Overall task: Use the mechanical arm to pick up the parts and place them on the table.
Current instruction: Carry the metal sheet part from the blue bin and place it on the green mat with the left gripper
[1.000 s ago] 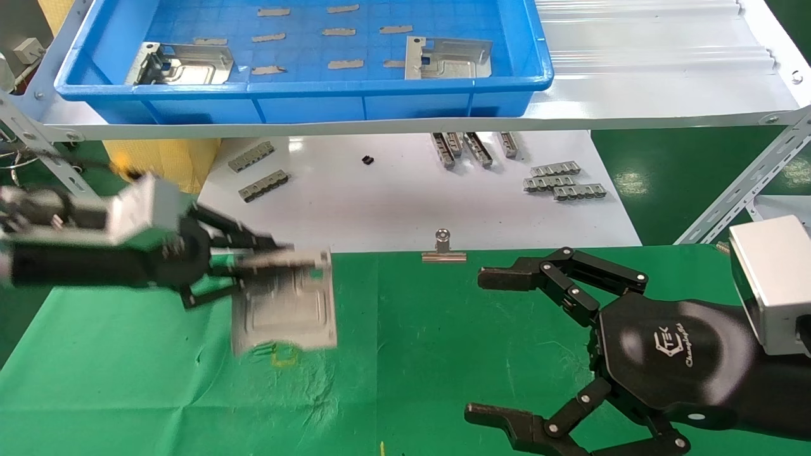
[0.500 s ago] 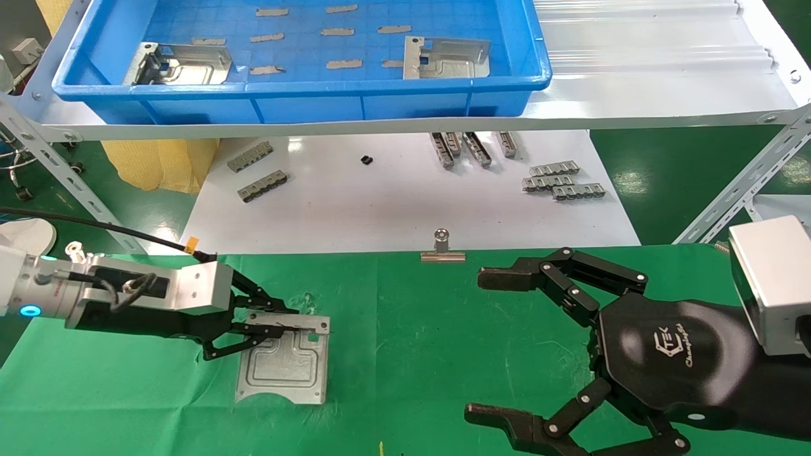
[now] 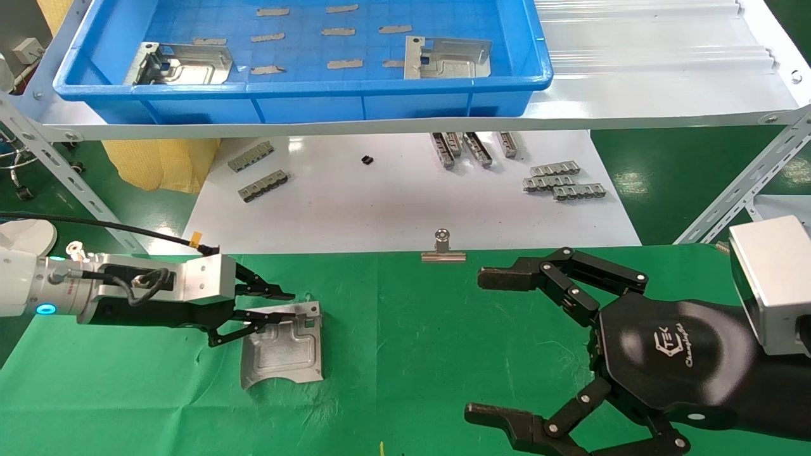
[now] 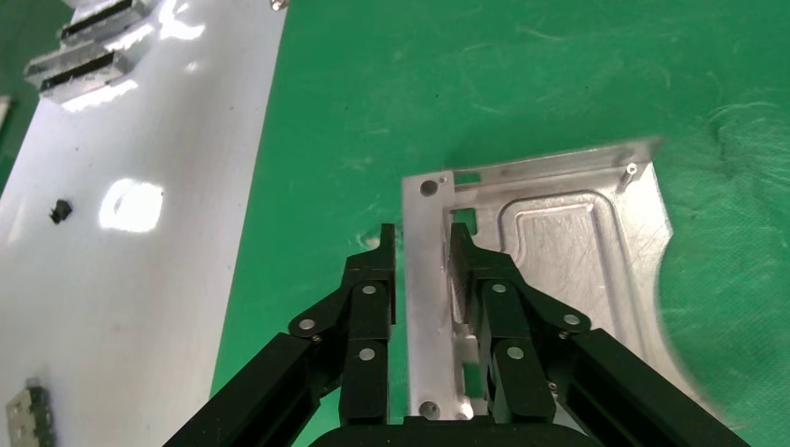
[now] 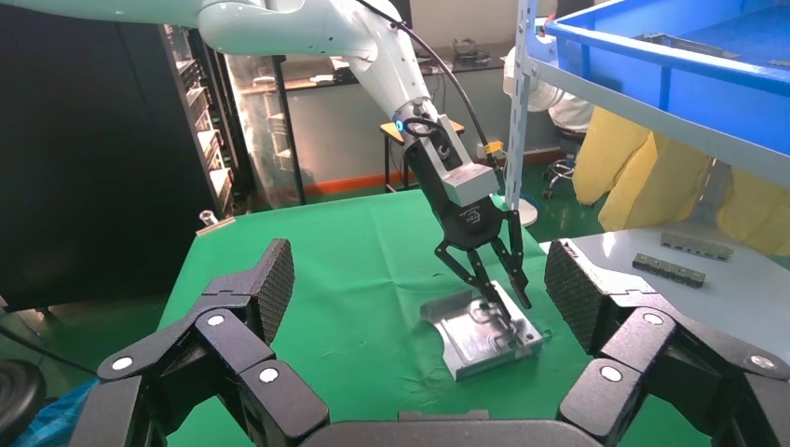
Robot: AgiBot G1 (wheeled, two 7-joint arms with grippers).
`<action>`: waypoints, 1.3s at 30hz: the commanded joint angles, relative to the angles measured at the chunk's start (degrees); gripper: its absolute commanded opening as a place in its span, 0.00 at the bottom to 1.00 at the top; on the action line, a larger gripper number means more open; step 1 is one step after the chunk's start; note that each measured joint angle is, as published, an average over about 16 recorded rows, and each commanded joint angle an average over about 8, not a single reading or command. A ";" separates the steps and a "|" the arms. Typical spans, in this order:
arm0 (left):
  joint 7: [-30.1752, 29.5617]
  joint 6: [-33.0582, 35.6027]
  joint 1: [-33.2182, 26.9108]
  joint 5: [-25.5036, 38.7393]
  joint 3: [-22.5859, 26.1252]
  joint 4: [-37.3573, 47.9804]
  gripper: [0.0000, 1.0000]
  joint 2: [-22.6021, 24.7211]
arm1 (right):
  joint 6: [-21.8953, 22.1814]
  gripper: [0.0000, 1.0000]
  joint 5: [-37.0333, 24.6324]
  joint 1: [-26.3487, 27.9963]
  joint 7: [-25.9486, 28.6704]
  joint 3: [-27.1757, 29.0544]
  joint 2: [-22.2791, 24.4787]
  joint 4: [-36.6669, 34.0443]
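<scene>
One silver part [image 3: 282,351] lies flat on the green table [image 3: 412,329], left of centre. My left gripper [image 3: 269,305] is low at its far edge, open, fingers straddling the bent-up flange with a small gap on each side; this shows in the left wrist view, gripper [image 4: 421,251] over part [image 4: 559,242]. Two more parts [image 3: 184,63] [image 3: 447,58] lie in the blue tray [image 3: 380,88]. My right gripper [image 3: 494,345] hovers open and empty over the table's right side. The right wrist view shows the part [image 5: 480,335] under the left gripper [image 5: 494,289].
A glossy white board [image 3: 393,202] behind the cloth carries grey toothed strips [image 3: 561,180] [image 3: 256,171]. A silver binder clip [image 3: 443,248] stands at the cloth's far edge. Slanted metal shelf struts [image 3: 741,183] [image 3: 44,158] flank the work area.
My left gripper brought the part down from the air onto the green cloth, then opened its jaws; the part now rests flat. The right arm has not moved.
</scene>
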 commanded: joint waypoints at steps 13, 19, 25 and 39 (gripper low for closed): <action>-3.60 7.27 0.70 -6.67 -4.17 3.05 1.00 -1.39 | 0.01 1.00 0.01 0.00 -0.01 -0.01 0.00 0.00; -6.65 7.79 1.68 -9.85 -6.13 3.73 1.00 -2.10 | 0.02 1.00 0.02 -0.01 -0.01 0.00 0.01 -0.02; -6.00 7.67 1.71 -9.39 -5.87 3.42 1.00 -2.06 | 0.02 1.00 0.02 -0.01 -0.01 -0.01 0.01 -0.02; -13.75 6.57 8.14 -13.23 -10.39 -9.43 1.00 -5.96 | 0.02 1.00 0.02 0.00 -0.02 -0.02 0.01 -0.03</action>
